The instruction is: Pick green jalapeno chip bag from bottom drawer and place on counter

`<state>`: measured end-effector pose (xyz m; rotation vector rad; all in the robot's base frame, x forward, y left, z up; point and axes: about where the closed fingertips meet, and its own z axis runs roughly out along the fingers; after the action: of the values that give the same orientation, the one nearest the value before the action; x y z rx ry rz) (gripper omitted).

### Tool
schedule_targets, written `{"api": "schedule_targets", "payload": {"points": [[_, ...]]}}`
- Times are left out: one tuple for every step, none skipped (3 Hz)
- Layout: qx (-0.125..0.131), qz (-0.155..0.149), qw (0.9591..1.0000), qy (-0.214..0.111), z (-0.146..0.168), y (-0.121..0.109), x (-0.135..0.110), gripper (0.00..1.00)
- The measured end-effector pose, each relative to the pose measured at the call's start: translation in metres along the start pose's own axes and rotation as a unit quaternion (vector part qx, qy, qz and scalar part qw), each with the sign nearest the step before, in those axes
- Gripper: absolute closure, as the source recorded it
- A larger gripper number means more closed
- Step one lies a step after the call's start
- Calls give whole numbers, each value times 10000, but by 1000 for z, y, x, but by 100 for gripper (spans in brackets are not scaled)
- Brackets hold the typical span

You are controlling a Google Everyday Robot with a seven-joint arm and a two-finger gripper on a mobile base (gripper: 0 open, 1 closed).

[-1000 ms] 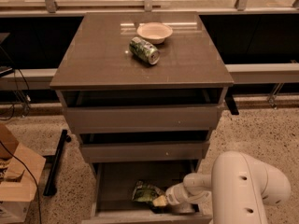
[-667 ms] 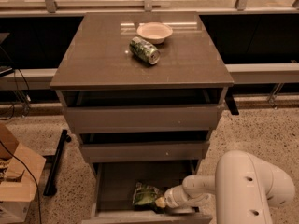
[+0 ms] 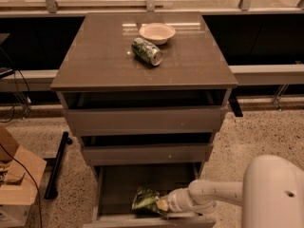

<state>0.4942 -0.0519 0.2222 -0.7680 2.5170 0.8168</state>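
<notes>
At the bottom centre of the frame, the bottom drawer [image 3: 124,183] stands pulled open. The green jalapeno chip bag [image 3: 145,199] lies near its front. The gripper [image 3: 164,204], on a white arm [image 3: 216,193] reaching in from the lower right, meets the bag's right end. Whether it is spread or clamped cannot be told. In the upper half, the counter [image 3: 99,61] carries a green soda can [image 3: 147,51] on its side and a bowl [image 3: 157,32].

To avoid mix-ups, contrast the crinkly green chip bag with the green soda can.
The crinkly green foil chip bag is crumpled; the green metal soda can is a rigid cylinder. Bag lies in the bottom drawer, at the gripper; can lies sideways on the counter. Both are green.
</notes>
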Motion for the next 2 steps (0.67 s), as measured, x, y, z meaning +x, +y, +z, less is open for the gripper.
{"api": "schedule_targets", "payload": {"points": [[110,-326,9976,-607,-64,26,-29,100],[277,-585,9915,-1131,-137,55,-49,100]]}}
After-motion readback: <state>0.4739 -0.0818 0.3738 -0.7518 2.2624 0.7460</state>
